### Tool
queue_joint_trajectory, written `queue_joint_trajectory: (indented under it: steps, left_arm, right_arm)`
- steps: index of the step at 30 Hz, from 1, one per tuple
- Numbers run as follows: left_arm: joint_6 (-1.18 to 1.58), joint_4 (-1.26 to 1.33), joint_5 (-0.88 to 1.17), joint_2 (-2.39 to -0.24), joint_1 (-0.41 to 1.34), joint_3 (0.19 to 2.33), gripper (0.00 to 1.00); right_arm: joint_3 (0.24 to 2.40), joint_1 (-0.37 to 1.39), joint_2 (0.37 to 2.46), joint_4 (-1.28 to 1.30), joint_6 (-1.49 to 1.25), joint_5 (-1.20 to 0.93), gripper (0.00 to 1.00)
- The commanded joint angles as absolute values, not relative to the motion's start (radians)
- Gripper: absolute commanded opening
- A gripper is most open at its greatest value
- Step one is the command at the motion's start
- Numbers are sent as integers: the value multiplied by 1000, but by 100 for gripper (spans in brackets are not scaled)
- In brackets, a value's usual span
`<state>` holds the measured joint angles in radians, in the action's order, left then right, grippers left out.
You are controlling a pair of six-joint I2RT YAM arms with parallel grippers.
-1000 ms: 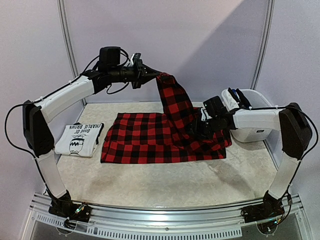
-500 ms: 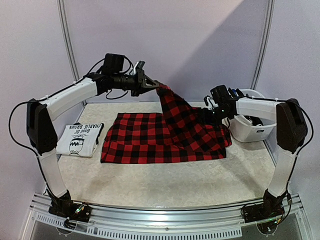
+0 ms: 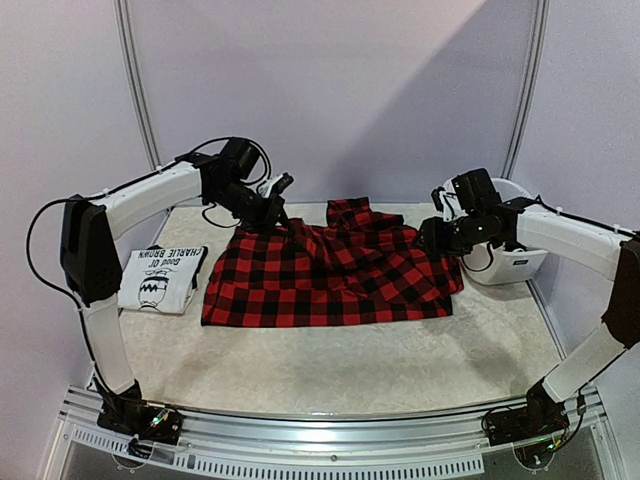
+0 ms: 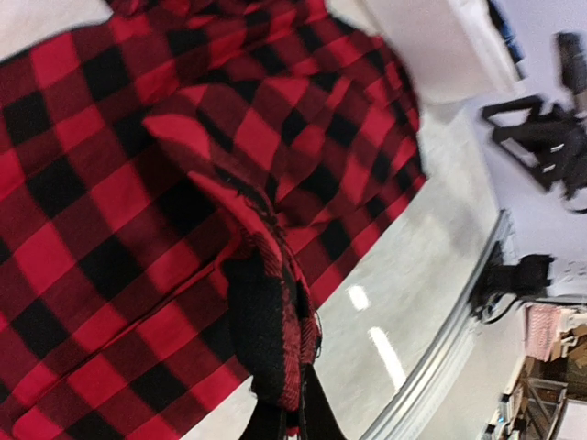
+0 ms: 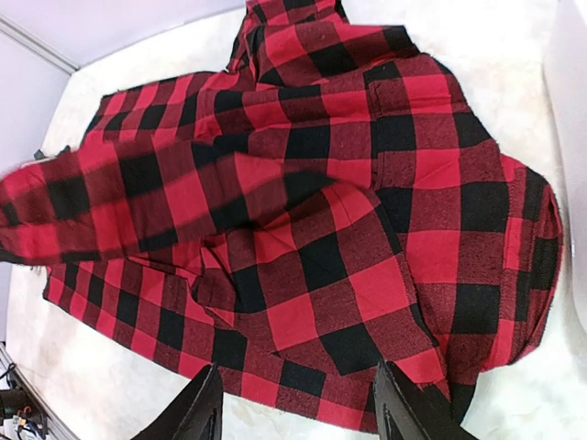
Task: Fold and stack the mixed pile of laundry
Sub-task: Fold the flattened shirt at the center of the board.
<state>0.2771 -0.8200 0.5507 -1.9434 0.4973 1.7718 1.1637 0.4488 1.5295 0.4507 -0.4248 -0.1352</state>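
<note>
A red-black plaid garment (image 3: 330,275) lies spread across the middle of the table, bunched along its back edge. My left gripper (image 3: 281,214) is raised over the garment's back left, shut on a pinched fold of the plaid (image 4: 266,339); the left gripper (image 4: 292,423) shows only at the bottom edge of its wrist view. My right gripper (image 3: 432,238) hovers over the garment's right side. In the right wrist view the right gripper (image 5: 298,390) is open, with the plaid (image 5: 348,211) flat below and nothing between the fingers. A folded white T-shirt with black print (image 3: 160,280) lies at the left.
A white plastic tub (image 3: 505,258) stands at the right, just behind my right arm, with dark items inside. Its wall shows at the tub (image 5: 573,137) edge of the right wrist view. A metal rail (image 3: 320,450) runs along the near table edge.
My left gripper has come down from high up but is still well above the table, laying the lifted part of the plaid over the rest. My right gripper has left the cloth and moved a little right.
</note>
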Motion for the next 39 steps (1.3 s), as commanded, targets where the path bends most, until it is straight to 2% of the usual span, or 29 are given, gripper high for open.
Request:
queue_joint_trajectory:
  steps: [1,10,25,32,33,35,37,38,39]
  left_arm:
    - [162,-1004,444,-1921,447,1714,0]
    - [241,-1036,433,-1836,370,1536,0]
    - [260,-1076,422,-1833,314,1430,0]
    - [281,-1089,306,-1843,311,1407,0]
    - [286,-1087,290,-1842,310,1403,2]
    - [300,-1083,257,-1839,311,1400,12]
    - [315,-1078,232,-1827,311,1399,28]
    - [324,-1071,226,-1820,311,1398,32]
    - [331,-1066,217,-1803,312,1399,45]
  right_arm:
    - [1146,451,1485,498,-449,-106,57]
    - [1074,451,1394,476,-544,-112,57]
    - [976,451,1264,476,-650,-108,57]
    - [962,452,1245,495,-675,-110,57]
    - [962,451,1247,495,-683,-109,57]
    - [968,453,1260,503,-693,-114,57]
    - [986,461,1283,520,-703,-114,57]
    - [998,468,1306,528,-705,-111,57]
    - [1012,483,1319,535,-705,-106,57]
